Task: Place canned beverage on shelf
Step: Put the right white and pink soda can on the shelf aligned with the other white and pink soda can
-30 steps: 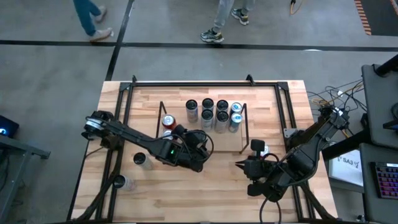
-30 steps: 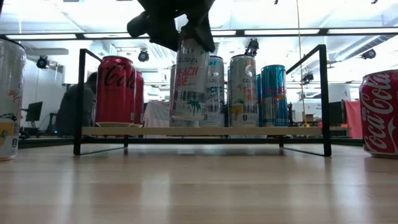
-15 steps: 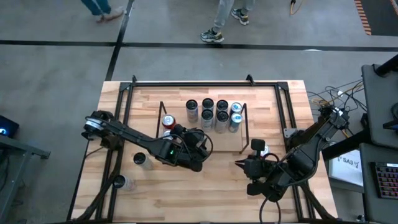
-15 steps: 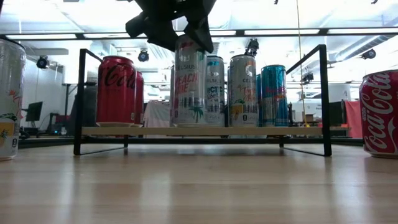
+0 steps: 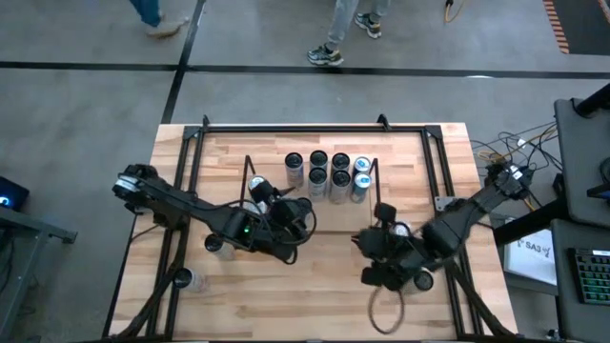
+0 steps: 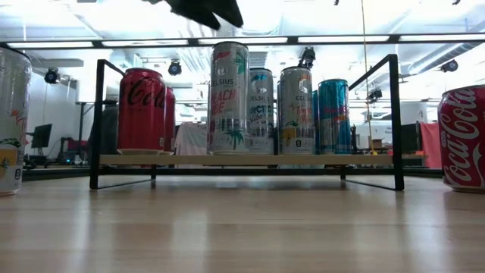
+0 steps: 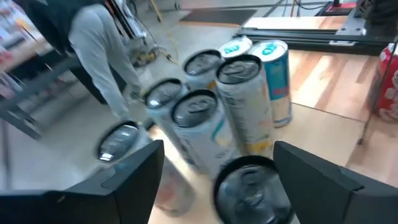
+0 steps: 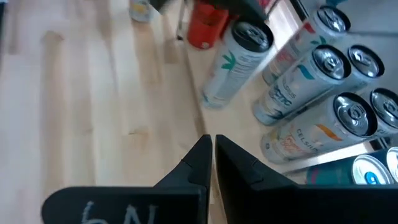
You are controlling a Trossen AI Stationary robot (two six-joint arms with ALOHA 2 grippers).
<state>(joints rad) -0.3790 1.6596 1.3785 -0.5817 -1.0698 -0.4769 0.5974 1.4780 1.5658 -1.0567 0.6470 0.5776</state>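
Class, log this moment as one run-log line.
left hand: open, above shelf | Celsius can: standing on shelf, released | right hand: shut, moving

light: bright ceiling strips [image 6: 326, 39] glare in my low view | shadows: soft | blur: my left wrist view smears cans [image 7: 205, 124]

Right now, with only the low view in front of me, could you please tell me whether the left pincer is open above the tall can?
Observer: Yes. The left wrist view shows the left pincer spread wide above the can tops, gripping nothing.
Operator: Thank you. Does the can stand clear on the shelf?
Observer: It does. The right wrist view shows it upright at the shelf's front edge, apart from the cans behind it.
Operator: And where is the right pincer, please?
Observer: The right pincer is shut and moves over the table in front of the shelf.
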